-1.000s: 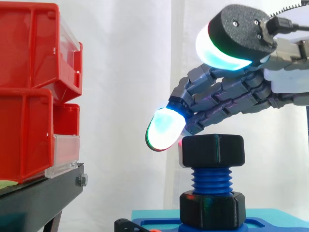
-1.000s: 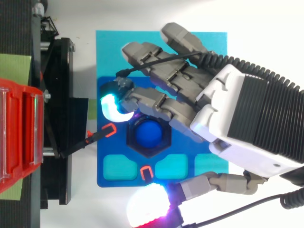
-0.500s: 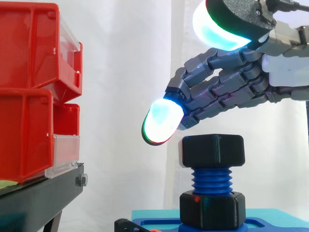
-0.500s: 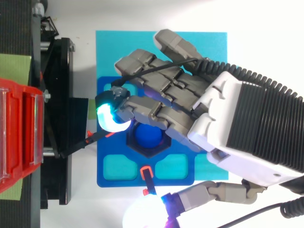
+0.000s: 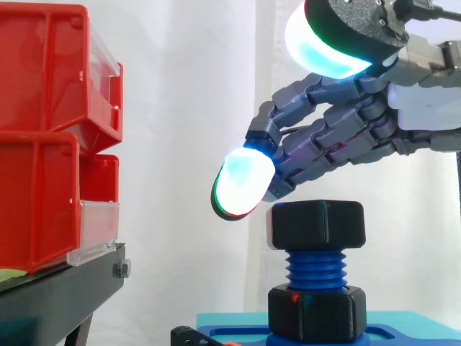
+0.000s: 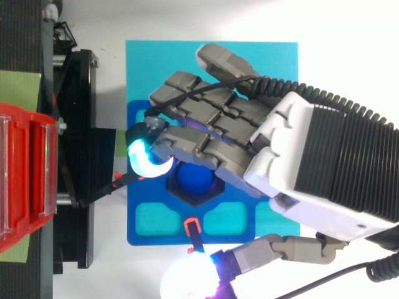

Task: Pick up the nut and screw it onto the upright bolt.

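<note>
Black nut (image 5: 317,225) seated atop the upright blue bolt (image 5: 315,270), side view showing the hand (image 5: 338,137) just above it, fingers loosely bent, empty, top view showing thumb splayed wide, bolt tip inside nut.

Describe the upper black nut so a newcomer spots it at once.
Start at the blue tray at the bottom of the side view, where a blue bolt stands upright. The nut is the black six-sided block around its top, just below the hand; the other black nut sits at the bolt's foot.
</note>
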### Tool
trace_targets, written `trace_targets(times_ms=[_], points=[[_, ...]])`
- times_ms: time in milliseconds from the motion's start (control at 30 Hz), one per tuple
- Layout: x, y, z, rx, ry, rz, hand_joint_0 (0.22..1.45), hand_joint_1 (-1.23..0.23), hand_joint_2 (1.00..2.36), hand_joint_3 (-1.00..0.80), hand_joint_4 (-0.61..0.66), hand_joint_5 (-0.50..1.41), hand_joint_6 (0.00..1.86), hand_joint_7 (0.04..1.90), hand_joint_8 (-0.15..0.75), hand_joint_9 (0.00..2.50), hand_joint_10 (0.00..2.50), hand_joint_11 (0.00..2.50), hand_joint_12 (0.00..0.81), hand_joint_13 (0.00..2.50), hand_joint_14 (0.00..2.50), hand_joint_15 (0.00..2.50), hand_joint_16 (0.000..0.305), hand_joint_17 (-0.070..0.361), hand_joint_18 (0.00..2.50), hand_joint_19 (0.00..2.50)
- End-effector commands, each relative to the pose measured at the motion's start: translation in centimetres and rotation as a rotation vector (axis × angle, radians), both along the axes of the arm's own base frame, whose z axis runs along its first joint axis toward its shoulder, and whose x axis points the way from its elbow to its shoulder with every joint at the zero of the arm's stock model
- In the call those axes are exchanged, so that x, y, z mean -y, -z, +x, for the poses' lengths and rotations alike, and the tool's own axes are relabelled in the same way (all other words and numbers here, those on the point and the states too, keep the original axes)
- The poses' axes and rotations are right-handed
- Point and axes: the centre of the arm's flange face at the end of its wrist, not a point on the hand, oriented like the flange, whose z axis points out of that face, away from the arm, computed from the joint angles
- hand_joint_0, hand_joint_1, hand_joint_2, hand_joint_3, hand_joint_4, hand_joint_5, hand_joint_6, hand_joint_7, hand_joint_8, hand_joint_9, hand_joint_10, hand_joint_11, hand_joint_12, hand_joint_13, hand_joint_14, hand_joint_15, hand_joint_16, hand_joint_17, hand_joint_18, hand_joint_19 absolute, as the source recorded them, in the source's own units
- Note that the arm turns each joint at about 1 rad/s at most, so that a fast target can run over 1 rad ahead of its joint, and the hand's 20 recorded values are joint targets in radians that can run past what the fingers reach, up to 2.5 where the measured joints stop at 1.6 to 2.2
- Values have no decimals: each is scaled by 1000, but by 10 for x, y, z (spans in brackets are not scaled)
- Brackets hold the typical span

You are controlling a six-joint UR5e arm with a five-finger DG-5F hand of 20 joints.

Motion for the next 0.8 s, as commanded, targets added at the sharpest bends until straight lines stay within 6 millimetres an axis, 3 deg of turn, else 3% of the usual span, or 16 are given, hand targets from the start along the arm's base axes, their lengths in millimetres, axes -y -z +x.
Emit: trace_targets(times_ms=[0, 533, 767], points=[[1, 0, 0, 0, -2, 0, 379, -170, 1000, -500, 263, -100, 504, 868, 326, 413, 0, 0, 463, 341, 0, 0, 64, 145, 85, 0], [1, 1, 0, -2, -3, -2, 396, -182, 1000, -500, 291, -58, 504, 940, 326, 584, 0, 0, 436, 471, 0, 0, 57, 128, 212, 0], [6, 2, 0, -6, -11, -5, 404, -199, 1000, -500, 334, -33, 505, 1023, 327, 674, 0, 0, 368, 551, 0, 0, 45, 101, 300, 0]])
